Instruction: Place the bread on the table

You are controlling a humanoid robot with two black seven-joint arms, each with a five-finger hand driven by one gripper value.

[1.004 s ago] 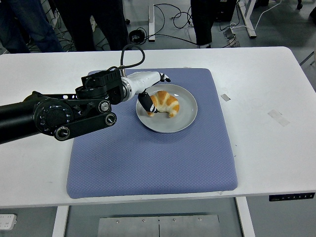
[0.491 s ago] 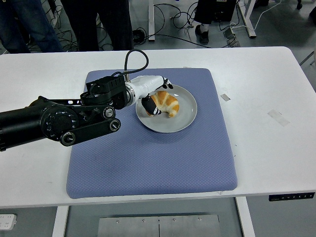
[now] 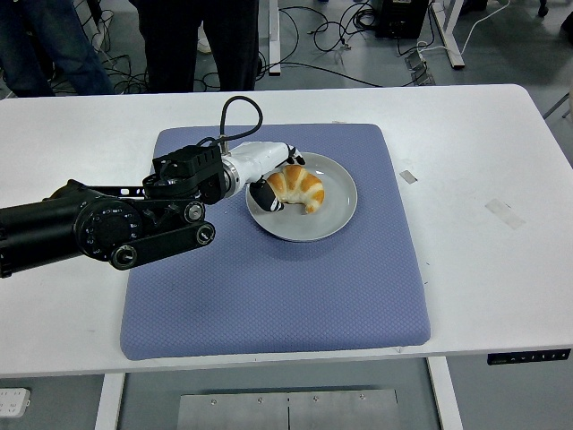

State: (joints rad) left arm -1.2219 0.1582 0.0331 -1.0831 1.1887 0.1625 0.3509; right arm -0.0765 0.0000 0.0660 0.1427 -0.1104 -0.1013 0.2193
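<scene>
The bread is a golden croissant on a grey plate, which stands on the far middle of a blue mat. My left hand reaches in from the left and is open around the croissant's left end. Its thumb is by the near side and its white fingers stand open just beyond the far side. The bread still rests on the plate. My right arm is out of view.
The mat lies on a white table with bare white surface on both sides. Two bits of tape stick to the table on the right. People's legs and cables show beyond the far edge.
My left arm has lowered slightly. The hand has closed a little around the croissant's left end, and the croissant has stayed in place.
</scene>
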